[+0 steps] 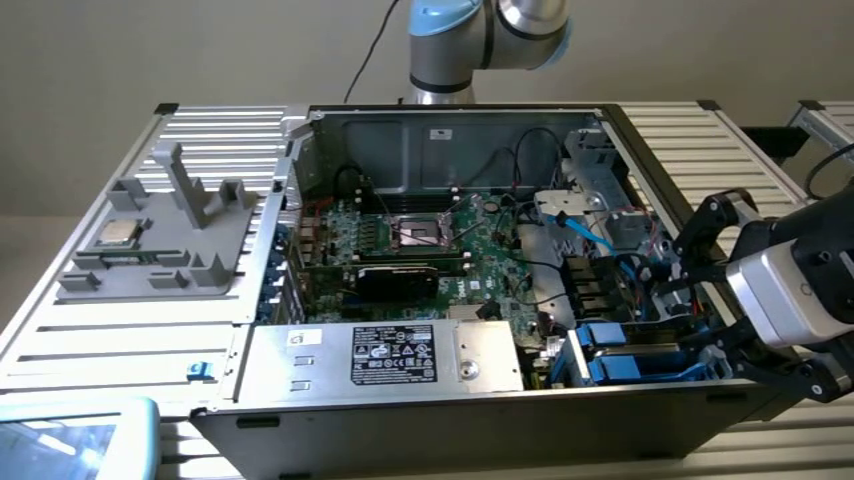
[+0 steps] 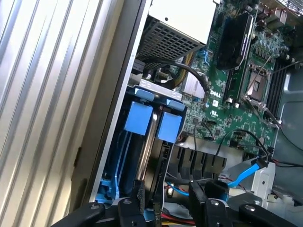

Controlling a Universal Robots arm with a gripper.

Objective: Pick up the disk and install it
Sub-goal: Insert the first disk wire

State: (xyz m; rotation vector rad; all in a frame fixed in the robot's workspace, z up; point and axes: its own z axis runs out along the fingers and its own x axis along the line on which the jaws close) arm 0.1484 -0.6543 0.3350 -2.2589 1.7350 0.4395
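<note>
The disk (image 2: 142, 119) stands edge-up in the drive bay at the corner of the open computer case, and its bright blue carrier tabs (image 2: 169, 126) face me in the wrist view. In the exterior view the blue carrier (image 1: 621, 352) shows at the case's front corner, on the exterior view's right. My gripper (image 1: 686, 300) hovers just over that bay. Its black fingers (image 2: 137, 204) stand apart with nothing between them. The drive body is mostly hidden inside the bay.
A silver power supply with a black label (image 1: 387, 355) lies beside the bay. The motherboard (image 1: 427, 240) and a blue cable (image 1: 587, 225) fill the case behind it. A grey fixture (image 1: 167, 255) holding a small silver chip (image 1: 120, 233) sits on the slatted table (image 1: 120, 335).
</note>
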